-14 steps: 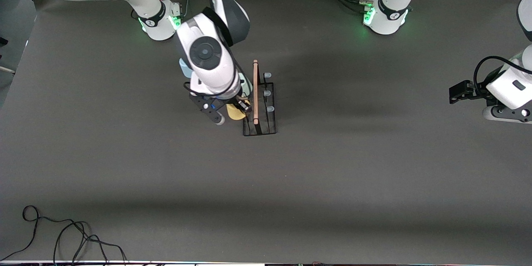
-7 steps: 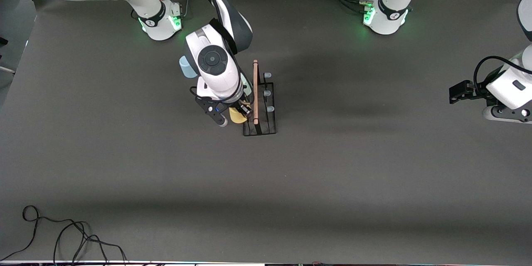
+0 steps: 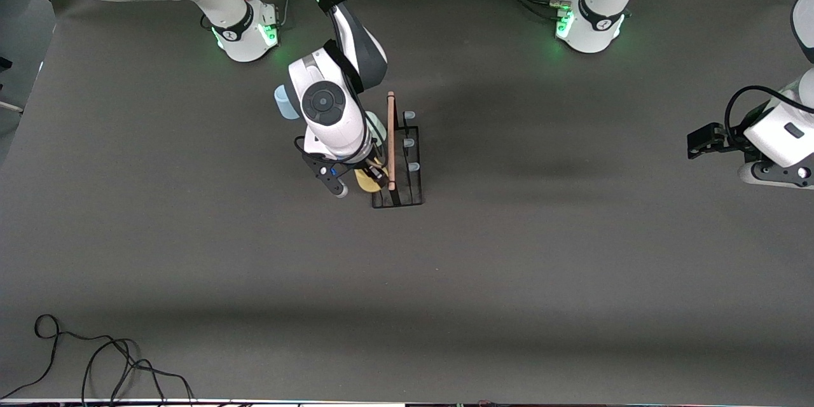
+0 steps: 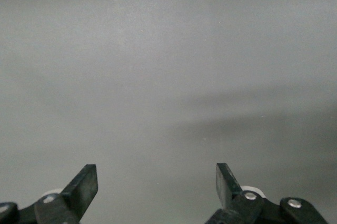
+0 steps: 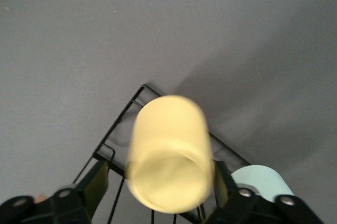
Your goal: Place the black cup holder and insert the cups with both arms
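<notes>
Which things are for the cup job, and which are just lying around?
For the job: black cup holder, yellow cup, pale green cup, light blue cup, right hand, left hand.
Just lying about: loose black cable, near the front camera.

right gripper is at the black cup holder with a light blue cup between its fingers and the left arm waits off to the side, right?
Not quite: the cup between the right gripper's fingers is the yellow cup, not a light blue one, as the right wrist view shows. The rest holds: it is at the black cup holder, and the left gripper waits at its own end of the table.
</notes>
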### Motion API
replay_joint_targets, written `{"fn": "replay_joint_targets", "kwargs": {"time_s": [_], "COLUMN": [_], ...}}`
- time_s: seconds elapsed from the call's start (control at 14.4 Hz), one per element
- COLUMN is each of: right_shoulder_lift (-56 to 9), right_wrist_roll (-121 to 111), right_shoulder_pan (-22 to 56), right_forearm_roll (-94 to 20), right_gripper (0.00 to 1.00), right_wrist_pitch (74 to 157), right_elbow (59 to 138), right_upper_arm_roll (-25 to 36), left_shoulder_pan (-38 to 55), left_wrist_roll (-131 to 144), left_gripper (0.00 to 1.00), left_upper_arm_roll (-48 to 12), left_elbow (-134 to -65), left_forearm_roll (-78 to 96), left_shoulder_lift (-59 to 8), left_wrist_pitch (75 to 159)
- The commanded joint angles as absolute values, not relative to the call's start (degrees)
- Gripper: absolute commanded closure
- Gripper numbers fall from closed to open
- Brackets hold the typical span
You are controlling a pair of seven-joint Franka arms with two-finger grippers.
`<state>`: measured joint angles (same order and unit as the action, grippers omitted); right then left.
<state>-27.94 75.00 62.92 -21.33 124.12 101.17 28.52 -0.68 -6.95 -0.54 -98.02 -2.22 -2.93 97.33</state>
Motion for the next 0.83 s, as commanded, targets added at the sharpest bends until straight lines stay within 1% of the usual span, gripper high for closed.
{"fn": "replay_joint_targets", "kwargs": {"time_s": [0.0,0.21,0.35,0.48,0.76], "right_shoulder_lift": [-26.0,-25.9,-24.4,-20.8,-14.1], "right_wrist_roll": [75.3,74.6,69.5,60.3,44.8], "right_shoulder_pan": [61.3,59.9,59.9,60.0,59.9], "right_forearm_roll": [-21.3,-21.0,-20.5,-19.3,-9.2], "right_gripper": [0.0,0.0,0.0,0.0,0.0], "right_wrist_pitch": [115.7,101.9,95.0,91.9,87.7], "right_elbow": [94.4,83.5,78.5,78.5,80.7], "right_upper_arm_roll": [29.7,32.5,35.0,37.2,37.7], "left_shoulder_pan": [-0.8,-0.8,-0.8,-0.8,-0.8], "left_wrist_roll": [-6.3,-6.3,-6.3,-6.4,-6.4], "left_gripper": [0.0,0.0,0.0,0.0,0.0], "left_upper_arm_roll": [-0.7,-0.7,-0.7,-0.7,-0.7], "left_elbow": [-97.4,-97.3,-97.3,-97.3,-97.3], "left_forearm_roll": [-2.5,-2.5,-2.5,-2.5,-2.5], "left_shoulder_lift": [-2.9,-2.9,-2.9,-2.9,-2.9], "left_wrist_pitch": [96.2,96.2,96.2,96.2,96.2]}}
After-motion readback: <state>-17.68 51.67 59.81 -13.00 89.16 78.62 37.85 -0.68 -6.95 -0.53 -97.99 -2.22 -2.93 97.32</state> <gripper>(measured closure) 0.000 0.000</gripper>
